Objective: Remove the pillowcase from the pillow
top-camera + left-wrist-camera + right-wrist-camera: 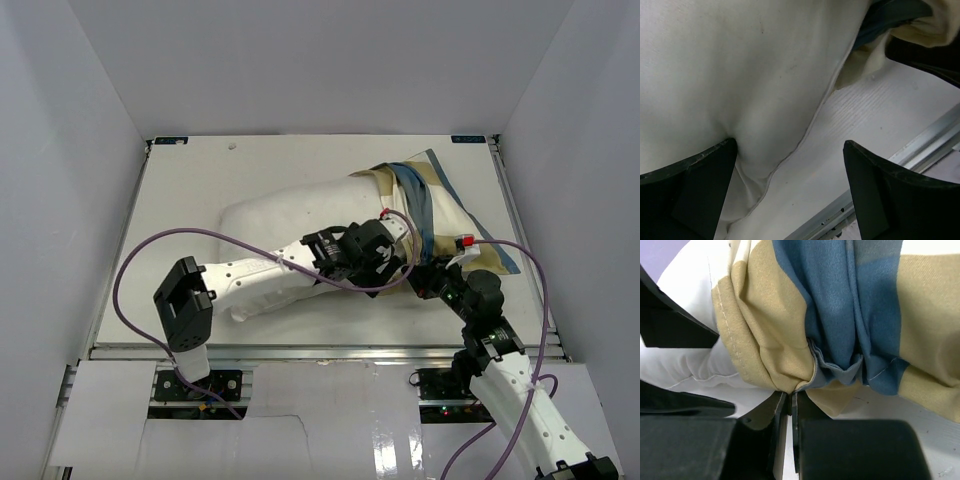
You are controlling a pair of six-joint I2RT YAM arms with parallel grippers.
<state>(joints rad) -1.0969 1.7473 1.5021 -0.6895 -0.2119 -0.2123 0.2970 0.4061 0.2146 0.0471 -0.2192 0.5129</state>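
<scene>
The white pillow (290, 225) lies across the middle of the table. The blue, tan and cream pillowcase (435, 205) is bunched over its right end. My left gripper (392, 248) is open over the pillow's near right edge. In the left wrist view (790, 145) one finger (705, 170) presses into the pillow (740, 65), and the other finger (880, 190) hangs over the bare table. My right gripper (428, 272) is shut on the gathered pillowcase edge, seen in the right wrist view (790, 394). The pillowcase (840, 315) folds there beside the pillow (690, 367).
The white table (190, 190) is ringed by white walls. A metal rail (330, 350) runs along its near edge and shows in the left wrist view (920, 145). Purple cables loop over the near left (150, 250) and right (535, 265) parts of the table.
</scene>
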